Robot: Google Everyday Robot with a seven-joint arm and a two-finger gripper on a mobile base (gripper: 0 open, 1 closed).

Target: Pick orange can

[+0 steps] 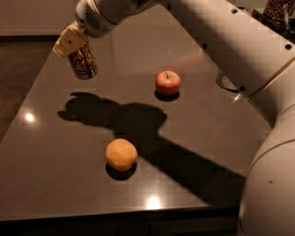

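— Where is the gripper [73,48]?
— High over the far left of the dark table [55,184], its jaws clamped on the orange can [84,64].
— And the can?
— Between the jaws, tilted, clear of the tabletop. The apple [167,82] sits well to the right of the jaws, and the orange fruit [121,154] lies below them, nearer the camera.

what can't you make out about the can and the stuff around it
Camera view only:
1. Orange can top: covered by the tool, which grips it at upper left, above the table.
2. Can's lettering: too small and dark to read.
3. Table's far right: hidden behind the arm.
4. Dark container, top right corner: cut off by the edge.
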